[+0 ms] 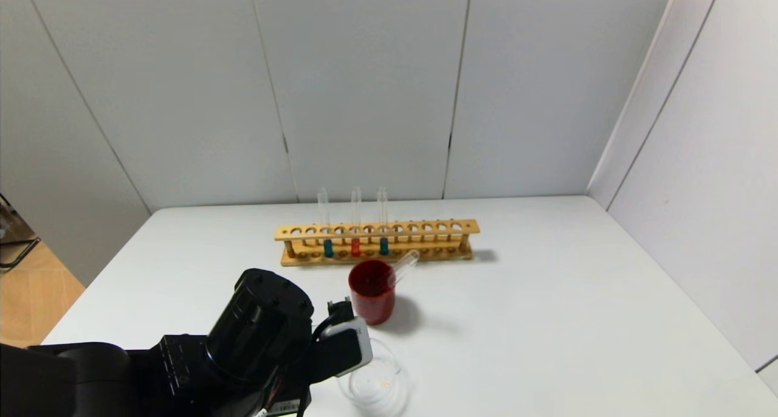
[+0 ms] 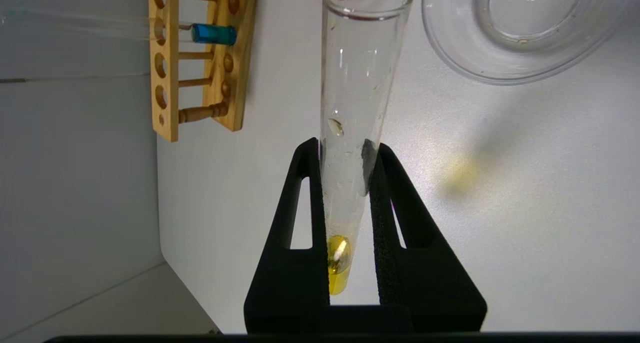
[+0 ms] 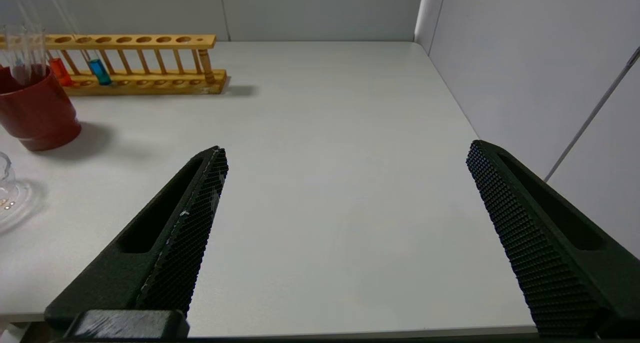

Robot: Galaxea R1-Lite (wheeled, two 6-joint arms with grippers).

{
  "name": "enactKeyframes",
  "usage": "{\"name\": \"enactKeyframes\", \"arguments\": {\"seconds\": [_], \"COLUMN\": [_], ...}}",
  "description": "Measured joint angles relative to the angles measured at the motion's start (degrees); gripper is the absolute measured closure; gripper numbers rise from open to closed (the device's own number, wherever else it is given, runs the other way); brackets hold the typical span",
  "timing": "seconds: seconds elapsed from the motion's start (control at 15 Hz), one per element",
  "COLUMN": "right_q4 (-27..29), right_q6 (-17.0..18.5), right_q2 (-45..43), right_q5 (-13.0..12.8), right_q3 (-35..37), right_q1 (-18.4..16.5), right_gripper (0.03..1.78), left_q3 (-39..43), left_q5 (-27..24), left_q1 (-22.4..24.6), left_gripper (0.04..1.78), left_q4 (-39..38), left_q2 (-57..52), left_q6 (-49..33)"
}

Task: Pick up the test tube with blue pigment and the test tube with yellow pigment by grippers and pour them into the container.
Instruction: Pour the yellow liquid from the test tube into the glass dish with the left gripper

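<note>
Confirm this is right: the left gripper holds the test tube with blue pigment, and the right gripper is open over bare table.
Not quite. The left gripper holds the test tube with yellow pigment, as the left wrist view shows; both blue tubes stand in the rack. The right gripper is open over bare table.

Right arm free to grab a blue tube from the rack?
Probably yes. The right gripper is open and empty over bare table, and the blue tube at the rack stands exposed. The red cup sits beside that path, not across it.
</note>
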Motion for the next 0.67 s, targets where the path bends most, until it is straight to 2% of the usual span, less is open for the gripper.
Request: {"name": "enactKeyframes", "arguments": {"seconds": [0.2,0.33,0.67], "right_q4": [0.00,0.00,0.00], "right_q6": [0.00,0.00,-0.02], "right_q2": [0.00,0.00,0.00], "right_q5": [0.00,0.00,0.02], "right_q3": [0.00,0.00,0.00], "right_q1": [0.00,0.00,0.00], "right_gripper": [0.07,0.07,0.07], "left_q3": [0.46,0.30,-0.48], "left_q5": [0.78,3.32,5.66], "left_q1": [-2.18,-3.34,-3.64], "left_gripper": [1.52,1.52,1.52], "left_q4": [0.28,0.17,0.23], "left_q2": [0.96,1.68,2.51], "left_q6": [1.74,3.21,6.13]}}
